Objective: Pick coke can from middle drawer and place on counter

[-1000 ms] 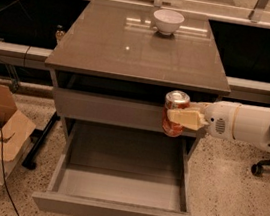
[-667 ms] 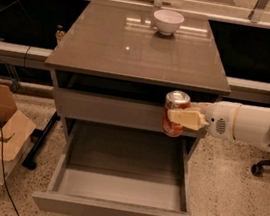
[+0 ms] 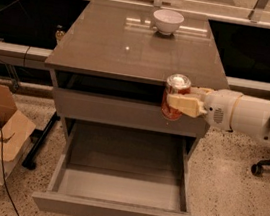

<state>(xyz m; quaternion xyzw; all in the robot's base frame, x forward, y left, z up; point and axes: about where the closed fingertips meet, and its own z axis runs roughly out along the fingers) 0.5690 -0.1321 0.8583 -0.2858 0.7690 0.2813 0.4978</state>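
Can (image 3: 178, 84) clamped upright in tool (image 3: 178, 103), at front edge of bench (image 3: 108, 50). Risk: edge strike if moved inward before rising; slip, fall into drawer (image 3: 118, 188).

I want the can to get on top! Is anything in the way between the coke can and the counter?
Nothing visible is. The gripper holds the coke can in front of the counter's front edge, so it likely must rise a little. The white bowl sits far back, apart.
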